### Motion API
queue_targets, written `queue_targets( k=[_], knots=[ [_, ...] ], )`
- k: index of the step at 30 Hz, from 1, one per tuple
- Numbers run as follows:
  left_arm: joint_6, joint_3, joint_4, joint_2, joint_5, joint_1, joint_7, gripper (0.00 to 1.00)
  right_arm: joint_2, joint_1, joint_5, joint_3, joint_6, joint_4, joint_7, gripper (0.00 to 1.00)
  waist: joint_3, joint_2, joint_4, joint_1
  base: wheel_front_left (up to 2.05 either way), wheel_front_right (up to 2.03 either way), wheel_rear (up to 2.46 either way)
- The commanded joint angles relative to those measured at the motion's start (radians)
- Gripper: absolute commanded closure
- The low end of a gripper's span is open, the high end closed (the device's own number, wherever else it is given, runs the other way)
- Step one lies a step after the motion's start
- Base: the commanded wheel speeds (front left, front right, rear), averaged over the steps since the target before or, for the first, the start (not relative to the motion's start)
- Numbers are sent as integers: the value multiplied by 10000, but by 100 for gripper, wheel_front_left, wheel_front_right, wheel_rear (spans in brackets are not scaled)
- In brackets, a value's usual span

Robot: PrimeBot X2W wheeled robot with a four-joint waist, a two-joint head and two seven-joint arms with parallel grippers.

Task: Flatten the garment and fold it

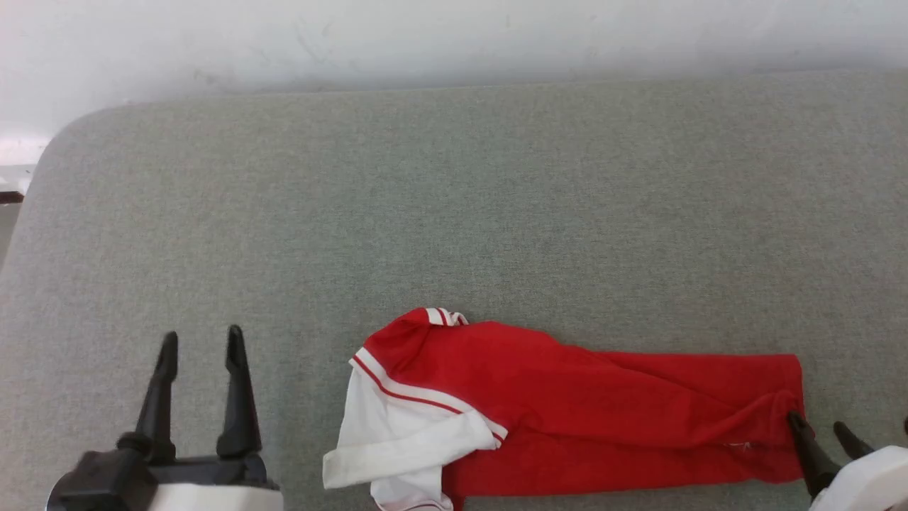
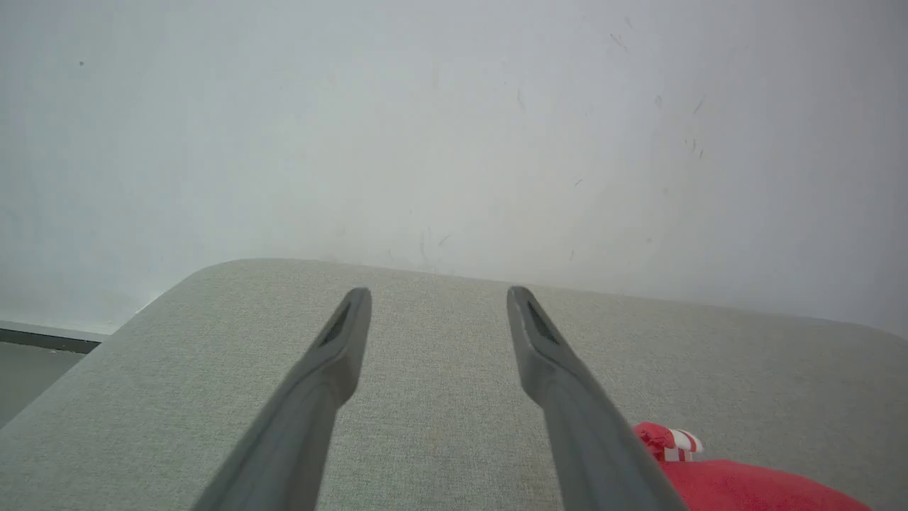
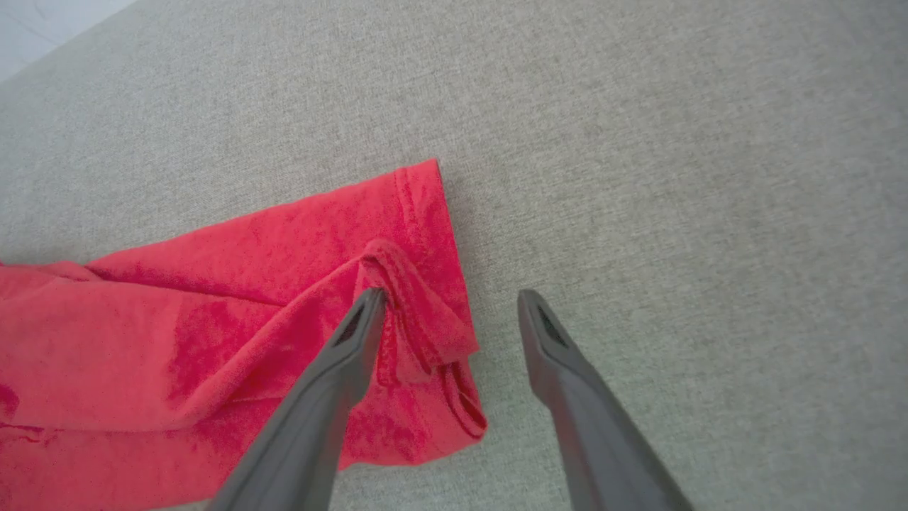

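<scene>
Garment [image 1: 567, 404] lies as a long, rumpled red strip near the front edge of the grey padded surface [image 1: 454, 213], collar and white sleeve [image 1: 397, 433] at the left end, hem at the right; the sleeve is crumpled over the red body; the right gripper [image 1: 817, 421] is at the hem corner, fingers spread and grasping nothing, one finger above a bunched ridge of hem, the other over bare padding; the left gripper [image 1: 201, 333] hovers spread and empty, apart from the collar; a white wall [image 1: 454, 35] stands behind.
</scene>
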Motion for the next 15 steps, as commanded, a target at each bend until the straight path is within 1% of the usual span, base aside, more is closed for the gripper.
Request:
queue_targets(
  k=[1, 5, 14, 15],
  knots=[
    [-147, 70, 78, -37, 325, 138, -46, 0, 27, -214, -78, 52, -7, 210, -112, 0, 25, 0, 84, 1, 0, 0, 0],
    [-422, 169, 287, -240, 728, 170, -47, 0, 31, -434, -110, 305, -7, 760, -143, 0, 110, 0, 208, 1, 0, 0, 0],
    [-1046, 347, 648, -618, 860, 63, -48, 0, 42, -858, -205, 537, -7, 1925, 252, 0, 284, 0, 359, 1, 0, 0, 0],
    [-1108, 336, 696, -621, 880, 49, -48, 0, 49, -908, -169, 524, -7, 2074, 351, 4, 304, 0, 371, 1, 0, 0, 0]
  ],
)
